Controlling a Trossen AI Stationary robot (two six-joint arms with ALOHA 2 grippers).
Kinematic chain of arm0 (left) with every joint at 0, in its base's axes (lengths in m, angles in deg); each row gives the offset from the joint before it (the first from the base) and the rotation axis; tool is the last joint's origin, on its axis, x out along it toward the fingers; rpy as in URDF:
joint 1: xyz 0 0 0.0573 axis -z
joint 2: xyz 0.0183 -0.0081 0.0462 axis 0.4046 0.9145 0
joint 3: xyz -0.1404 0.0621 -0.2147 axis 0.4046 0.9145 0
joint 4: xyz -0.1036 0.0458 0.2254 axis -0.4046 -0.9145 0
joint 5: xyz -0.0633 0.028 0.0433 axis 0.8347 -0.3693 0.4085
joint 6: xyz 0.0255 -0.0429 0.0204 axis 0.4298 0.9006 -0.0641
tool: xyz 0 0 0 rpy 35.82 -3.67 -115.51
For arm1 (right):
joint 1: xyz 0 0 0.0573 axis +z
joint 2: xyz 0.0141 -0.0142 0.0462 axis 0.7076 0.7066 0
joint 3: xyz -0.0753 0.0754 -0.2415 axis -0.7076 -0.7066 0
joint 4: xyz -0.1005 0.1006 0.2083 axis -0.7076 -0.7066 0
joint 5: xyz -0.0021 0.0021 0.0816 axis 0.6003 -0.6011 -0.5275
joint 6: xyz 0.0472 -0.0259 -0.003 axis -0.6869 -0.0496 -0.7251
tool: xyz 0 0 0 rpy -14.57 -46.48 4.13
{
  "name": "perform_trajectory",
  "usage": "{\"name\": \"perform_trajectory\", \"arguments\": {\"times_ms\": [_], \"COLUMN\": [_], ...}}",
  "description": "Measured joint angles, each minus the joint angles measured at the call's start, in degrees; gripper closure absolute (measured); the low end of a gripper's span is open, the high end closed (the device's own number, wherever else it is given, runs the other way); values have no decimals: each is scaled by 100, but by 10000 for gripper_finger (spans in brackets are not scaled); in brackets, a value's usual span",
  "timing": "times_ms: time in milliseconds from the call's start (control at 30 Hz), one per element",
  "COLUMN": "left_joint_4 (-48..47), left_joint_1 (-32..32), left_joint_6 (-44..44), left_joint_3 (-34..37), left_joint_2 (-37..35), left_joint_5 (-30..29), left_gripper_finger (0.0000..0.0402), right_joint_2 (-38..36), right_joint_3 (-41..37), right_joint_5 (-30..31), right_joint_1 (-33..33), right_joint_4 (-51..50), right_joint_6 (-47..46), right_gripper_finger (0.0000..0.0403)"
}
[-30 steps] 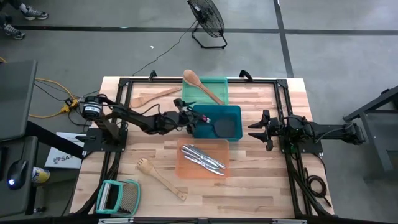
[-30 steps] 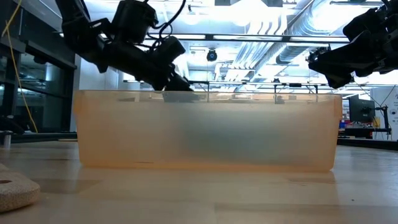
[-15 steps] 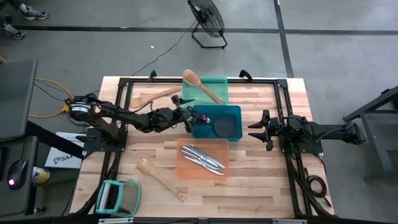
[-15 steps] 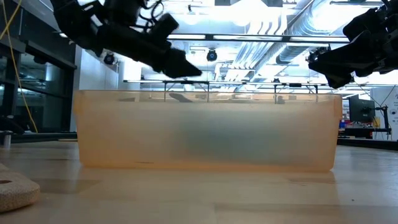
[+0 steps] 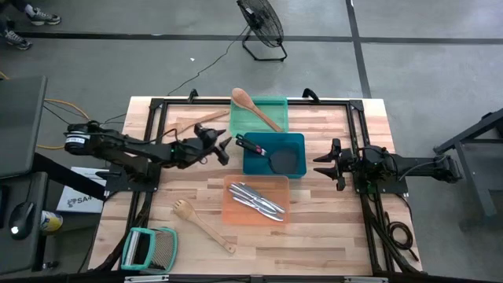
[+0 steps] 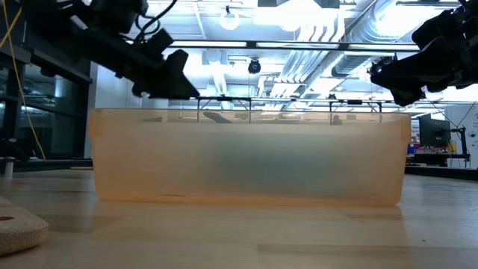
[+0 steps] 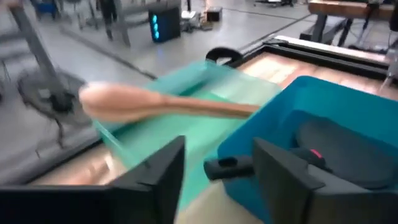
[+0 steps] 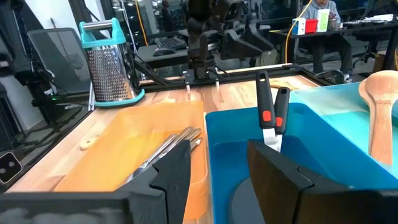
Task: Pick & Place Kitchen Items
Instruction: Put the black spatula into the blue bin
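Observation:
My left gripper (image 5: 223,149) is open and empty over the table, just left of the blue tray (image 5: 292,140). Two black spatulas (image 5: 279,159) lie in that tray, their handles (image 7: 227,167) sticking over its left rim. A wooden spoon (image 5: 253,107) lies across the green tray (image 5: 275,104). A wooden spatula (image 5: 192,123) lies on the table left of the green tray. Silver knives lie in the orange tray (image 5: 233,211). A wooden fork (image 5: 203,224) lies on the table near the front. My right gripper (image 5: 324,163) is open and empty, right of the blue tray.
A teal-framed metal grater (image 5: 149,249) lies at the table's front left corner. A black frame (image 5: 355,118) runs around the working area. In the low view the orange tray (image 6: 250,157) fills the foreground, with both grippers above its rim.
My left gripper has drawn back from the blue tray's left rim toward the table's left edge, rising a little, with nothing in it. The black spatulas stay in the blue tray. My right arm has kept still.

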Motion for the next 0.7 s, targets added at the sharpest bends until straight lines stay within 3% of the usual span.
{"name": "perform_trajectory", "arguments": {"times_ms": [267, 700], "left_joint_4": [-30, 15], "left_joint_1": [-152, -240], "left_joint_6": [1158, 1238], "left_joint_3": [33, -404], "left_joint_2": [198, 847], "left_joint_5": [672, 858], "left_gripper_finger": [389, 400], "right_joint_2": [0, 0], "right_joint_3": [0, 0], "right_joint_5": [9, 11], "right_joint_1": [2, 2], "right_joint_4": [-8, -8], "right_joint_6": [-2, 0], "right_gripper_finger": [254, 254]}}
